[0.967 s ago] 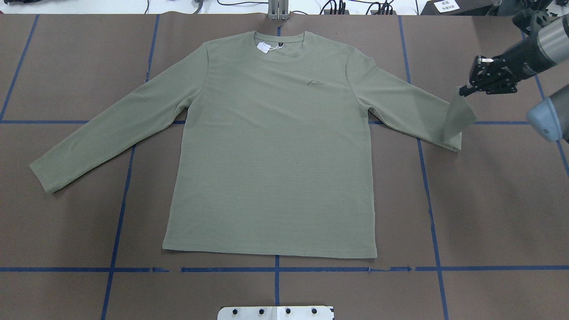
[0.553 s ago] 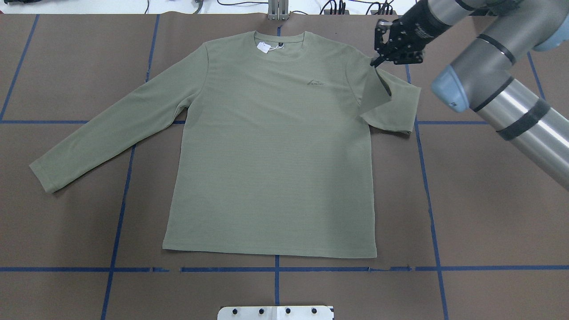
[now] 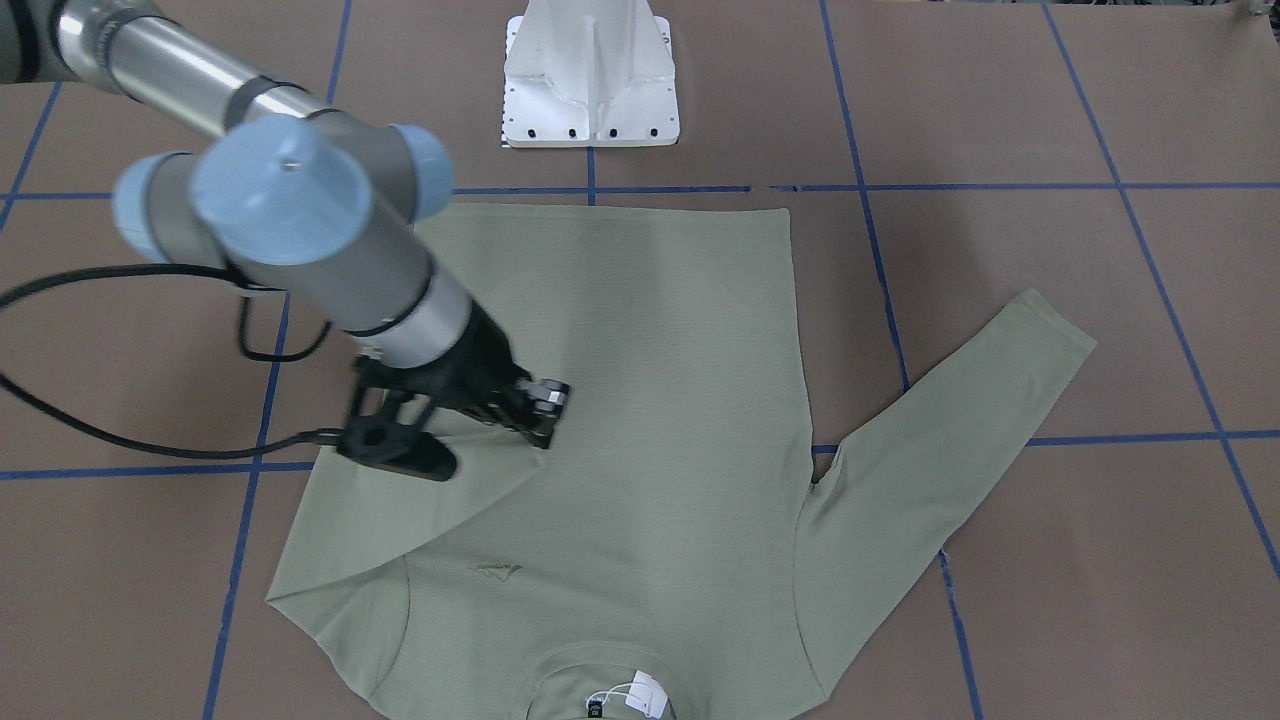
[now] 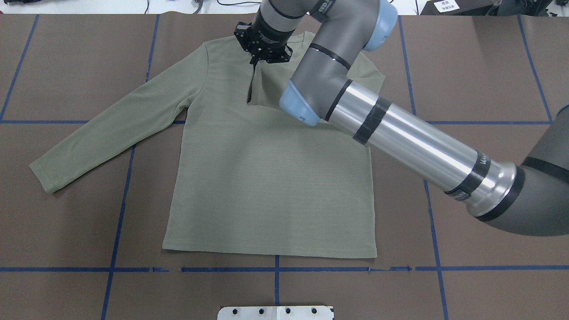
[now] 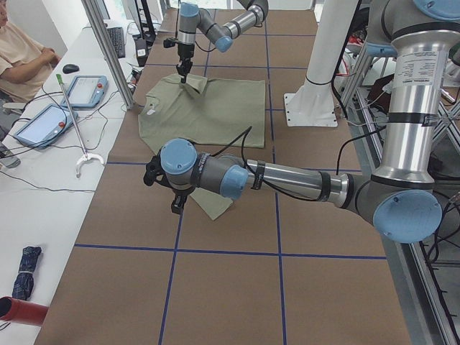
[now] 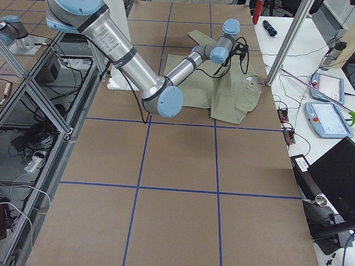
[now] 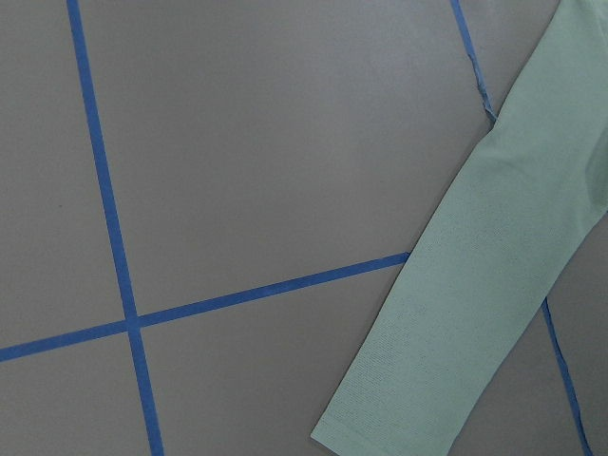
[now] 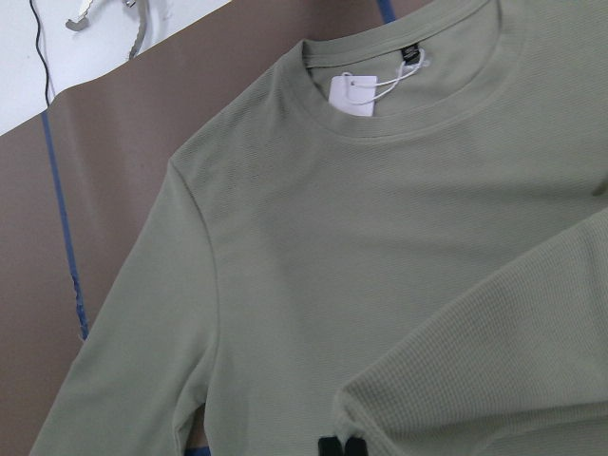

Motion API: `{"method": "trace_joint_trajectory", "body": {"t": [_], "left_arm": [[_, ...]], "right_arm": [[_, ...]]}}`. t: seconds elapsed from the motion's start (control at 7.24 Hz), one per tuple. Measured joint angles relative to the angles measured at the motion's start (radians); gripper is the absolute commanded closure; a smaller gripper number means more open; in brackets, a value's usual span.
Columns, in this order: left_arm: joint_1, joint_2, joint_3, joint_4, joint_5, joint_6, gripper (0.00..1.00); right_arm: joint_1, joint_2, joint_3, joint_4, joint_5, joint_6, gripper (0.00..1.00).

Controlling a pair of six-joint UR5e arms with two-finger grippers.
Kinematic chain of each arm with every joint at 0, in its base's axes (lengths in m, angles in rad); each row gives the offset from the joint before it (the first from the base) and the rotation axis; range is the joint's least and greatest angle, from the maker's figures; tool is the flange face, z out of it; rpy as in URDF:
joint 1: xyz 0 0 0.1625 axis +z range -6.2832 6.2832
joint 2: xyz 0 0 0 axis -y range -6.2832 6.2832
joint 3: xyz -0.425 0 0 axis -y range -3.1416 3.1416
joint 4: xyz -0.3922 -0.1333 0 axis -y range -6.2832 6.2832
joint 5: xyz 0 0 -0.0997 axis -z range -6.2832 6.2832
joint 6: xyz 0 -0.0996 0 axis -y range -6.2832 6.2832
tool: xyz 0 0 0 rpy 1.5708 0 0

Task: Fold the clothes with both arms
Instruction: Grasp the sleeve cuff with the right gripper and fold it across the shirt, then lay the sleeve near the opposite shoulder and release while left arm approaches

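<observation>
Sage-green knit shirt (image 4: 266,186) lies flat on the brown table cover (image 4: 66,231). I see my right gripper (image 4: 254,62) clenched on one sleeve cuff (image 8: 399,389), held over the chest, with the white hang tag (image 8: 349,95) just beyond the fingertips. My left gripper (image 5: 175,207) hovers beside the other sleeve (image 7: 475,285); it is open and not gripping anything.

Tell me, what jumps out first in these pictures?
A big silver-grey tubular right arm with light blue joint caps stretches across the pale sage-green long-sleeved knit shirt lying mid-table. Its black end effector pinches one sleeve above the chest; the other sleeve lies spread out flat.
</observation>
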Motion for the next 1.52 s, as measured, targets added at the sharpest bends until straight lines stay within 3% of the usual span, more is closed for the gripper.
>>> {"method": "trace_joint_trajectory", "body": {"t": [0.28, 0.83, 0.97, 1.11, 1.52], "left_arm": [[0.001, 0.0, 0.003, -0.001, -0.001, 0.0, 0.0], [0.002, -0.001, 0.01, -0.004, -0.004, -0.001, 0.0], [0.004, -0.003, 0.011, -0.002, -0.013, -0.004, 0.0], [0.01, -0.005, 0.013, -0.001, -0.022, -0.021, 0.0], [0.07, -0.004, 0.016, -0.007, -0.019, -0.079, 0.0]], "right_arm": [[-0.084, 0.063, -0.13, 0.135, -0.109, 0.001, 1.0], [-0.172, 0.153, -0.257, 0.228, -0.247, 0.001, 1.0], [-0.178, 0.169, -0.286, 0.243, -0.267, 0.001, 0.49], [-0.184, 0.186, -0.312, 0.249, -0.283, 0.001, 0.05], [-0.211, 0.232, -0.374, 0.252, -0.347, 0.029, 0.02]]}}
